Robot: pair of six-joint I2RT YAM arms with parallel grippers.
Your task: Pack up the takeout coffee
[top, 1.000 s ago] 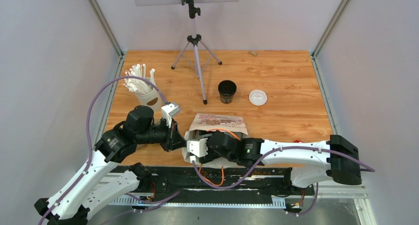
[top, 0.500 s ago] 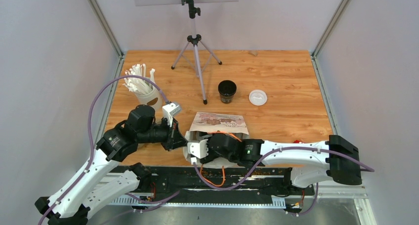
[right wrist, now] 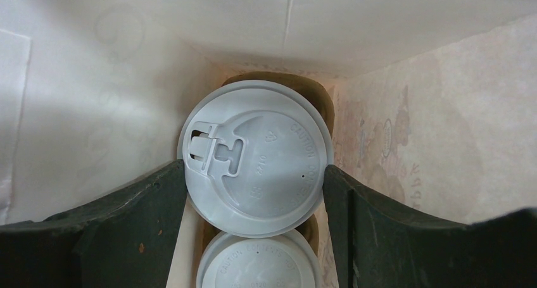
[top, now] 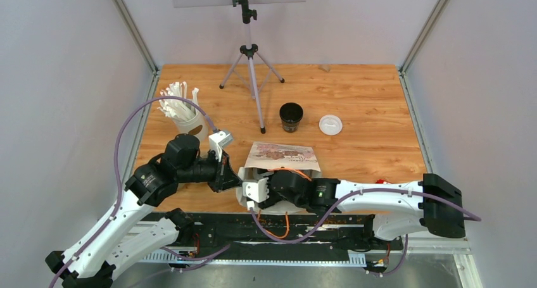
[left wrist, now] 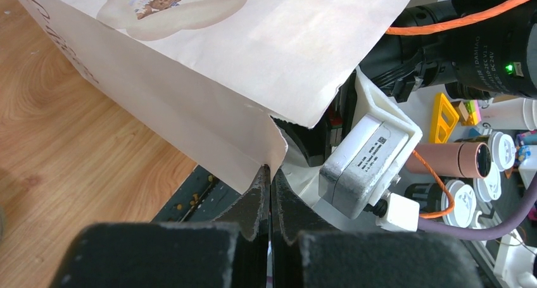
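The left gripper [left wrist: 269, 174] pinched the paper bag [left wrist: 253, 66] at its rim — propping the mouth open, I'd say — while the right gripper [right wrist: 253, 169], deep inside, clasped a lidded cup [right wrist: 269, 142] beside another.

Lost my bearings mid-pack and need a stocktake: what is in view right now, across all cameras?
table: one, wood-grain brown, under everything
paper bag: one, pale with a printed picture, near edge, mouth toward the arms
lidded cups: two white lids showing, inside the paper bag; the cups beneath are hidden
open cup: one, black, mid-table beyond the bag
loose lid: one, white, just right of the open cup
straw cup: one, white, full of white straws, left side
tripod: one, grey, back centre
left hand: shut on the edge of the bag's mouth
right hand: inside the bag, fingers closed on either side of one of the lidded cups
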